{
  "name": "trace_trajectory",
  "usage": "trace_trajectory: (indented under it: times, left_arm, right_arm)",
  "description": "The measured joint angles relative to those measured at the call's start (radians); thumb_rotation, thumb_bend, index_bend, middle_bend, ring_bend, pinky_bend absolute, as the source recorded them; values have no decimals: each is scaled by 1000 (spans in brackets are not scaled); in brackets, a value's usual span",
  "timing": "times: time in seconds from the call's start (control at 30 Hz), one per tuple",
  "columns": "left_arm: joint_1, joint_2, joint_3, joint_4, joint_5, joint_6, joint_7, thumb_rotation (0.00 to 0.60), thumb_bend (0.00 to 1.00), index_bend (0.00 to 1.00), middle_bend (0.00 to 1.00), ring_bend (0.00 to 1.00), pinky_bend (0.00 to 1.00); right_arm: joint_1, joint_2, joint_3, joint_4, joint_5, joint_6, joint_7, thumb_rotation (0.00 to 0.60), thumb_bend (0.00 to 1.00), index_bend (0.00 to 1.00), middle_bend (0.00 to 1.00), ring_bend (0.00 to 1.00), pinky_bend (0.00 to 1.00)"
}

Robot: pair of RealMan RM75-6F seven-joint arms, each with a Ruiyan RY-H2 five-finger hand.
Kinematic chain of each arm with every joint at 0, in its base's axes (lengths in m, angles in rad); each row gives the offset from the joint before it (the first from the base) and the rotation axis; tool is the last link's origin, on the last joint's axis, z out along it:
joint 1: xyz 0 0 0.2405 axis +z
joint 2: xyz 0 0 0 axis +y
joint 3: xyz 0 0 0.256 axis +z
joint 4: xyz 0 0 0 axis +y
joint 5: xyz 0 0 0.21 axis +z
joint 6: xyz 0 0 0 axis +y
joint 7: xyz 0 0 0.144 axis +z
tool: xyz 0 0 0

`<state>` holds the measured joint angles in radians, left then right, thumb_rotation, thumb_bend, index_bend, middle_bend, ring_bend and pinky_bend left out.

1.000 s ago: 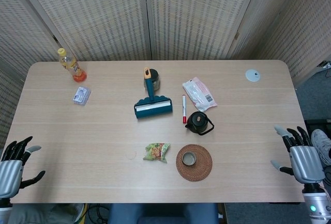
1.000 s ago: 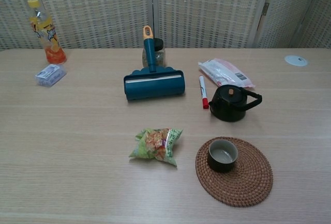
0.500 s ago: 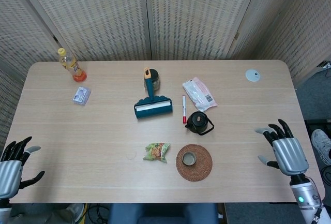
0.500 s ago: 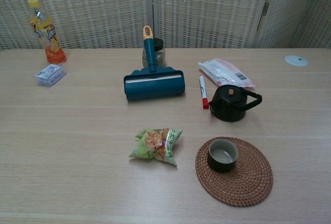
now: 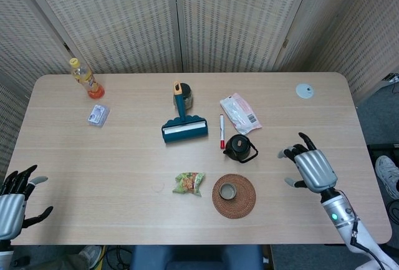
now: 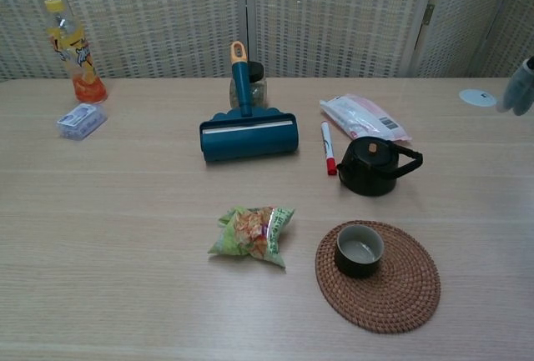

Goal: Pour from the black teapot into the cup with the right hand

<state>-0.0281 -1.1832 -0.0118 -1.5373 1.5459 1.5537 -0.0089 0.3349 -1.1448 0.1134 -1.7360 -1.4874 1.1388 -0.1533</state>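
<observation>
You are working at a staged test station, not a lived-in room. Woven folding screens (image 5: 187, 20) close off a light wood table (image 5: 124, 170) on grey carpet (image 5: 380, 114). Unrelated household items lie scattered: lint roller (image 5: 184, 126), drink bottle (image 5: 85, 78), snack packet (image 5: 189, 183).

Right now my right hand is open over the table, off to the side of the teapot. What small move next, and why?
Probably ease the right hand across toward the black teapot, aiming for its handle, which points to that side. The hand holds nothing, bare table separates them, and the cup waits on the woven mat.
</observation>
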Motion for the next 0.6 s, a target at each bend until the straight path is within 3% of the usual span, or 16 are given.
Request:
trace_trajectory:
  times: [0.6]
  left_arm:
    - [11,-1,1,7,-8,8,-3,600,183,278,90,120,39]
  right_arm:
    - [202,-159,36,123,107,-210,-81,600,0,431,439,338,64]
